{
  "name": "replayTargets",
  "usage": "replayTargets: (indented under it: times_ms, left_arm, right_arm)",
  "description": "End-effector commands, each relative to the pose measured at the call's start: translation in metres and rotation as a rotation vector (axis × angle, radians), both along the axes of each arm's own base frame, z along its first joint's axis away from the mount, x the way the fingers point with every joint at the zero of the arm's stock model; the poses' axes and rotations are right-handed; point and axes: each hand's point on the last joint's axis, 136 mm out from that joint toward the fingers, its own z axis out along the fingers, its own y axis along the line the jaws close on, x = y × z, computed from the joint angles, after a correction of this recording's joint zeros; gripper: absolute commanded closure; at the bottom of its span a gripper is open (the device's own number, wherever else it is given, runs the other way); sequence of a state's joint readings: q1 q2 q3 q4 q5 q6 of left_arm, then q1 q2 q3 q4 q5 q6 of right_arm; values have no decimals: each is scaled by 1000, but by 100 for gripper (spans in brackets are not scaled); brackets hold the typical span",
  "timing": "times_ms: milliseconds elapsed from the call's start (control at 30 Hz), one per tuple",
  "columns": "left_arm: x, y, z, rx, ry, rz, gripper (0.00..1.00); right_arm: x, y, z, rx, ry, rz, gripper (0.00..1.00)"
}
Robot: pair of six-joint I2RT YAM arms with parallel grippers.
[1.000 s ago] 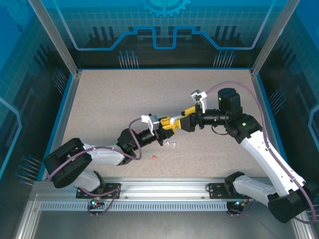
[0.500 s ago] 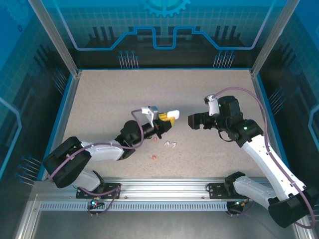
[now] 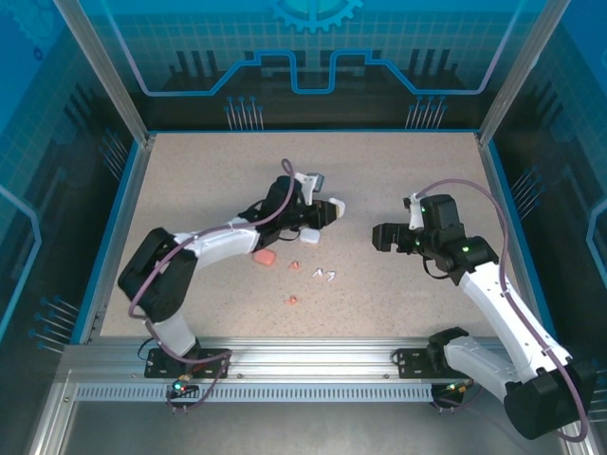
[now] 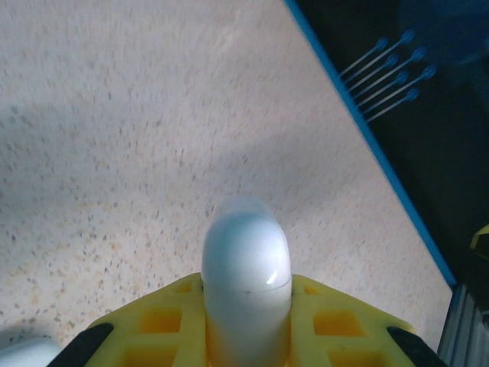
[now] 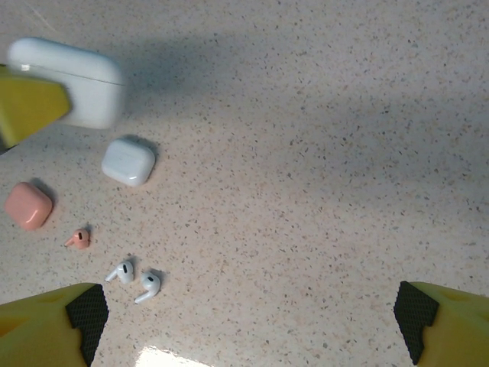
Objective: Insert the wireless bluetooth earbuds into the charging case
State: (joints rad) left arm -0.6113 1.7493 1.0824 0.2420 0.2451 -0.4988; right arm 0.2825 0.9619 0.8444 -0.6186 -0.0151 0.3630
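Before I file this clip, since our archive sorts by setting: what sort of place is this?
Most likely a robot test cell in a lab: a speckled tabletop boxed in by blue printed panels, a left arm and right arm bolted to an aluminium rail, and tiny earbuds laid out.

My yellow left gripper [image 4: 246,315] frames a glossy white case [image 4: 246,252]; lower left, a pink case [image 5: 28,205] and white earbuds [image 5: 122,271] on my beige, dark-speckled bench [image 5: 306,153].

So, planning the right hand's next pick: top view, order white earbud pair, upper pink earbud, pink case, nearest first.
From the right hand:
1. white earbud pair, mid-table.
2. upper pink earbud, further left.
3. pink case, leftmost.
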Motion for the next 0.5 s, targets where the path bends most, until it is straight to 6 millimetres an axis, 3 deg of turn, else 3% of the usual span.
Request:
replayTargets:
  times_ms: [0,233,467]
  left_arm:
    - [-5,-8,-34,67,167,-43,96]
    - [16,-31,-67,70,279,-52,91]
    - [27,-40,-95,89,342,-42,84]
  right_arm:
    - [1,-3,-1,15,-6,-11,0]
    - [-3,-6,-6,0,3,1,0]
    - [-4,-12,-9,-15,4,-6,0]
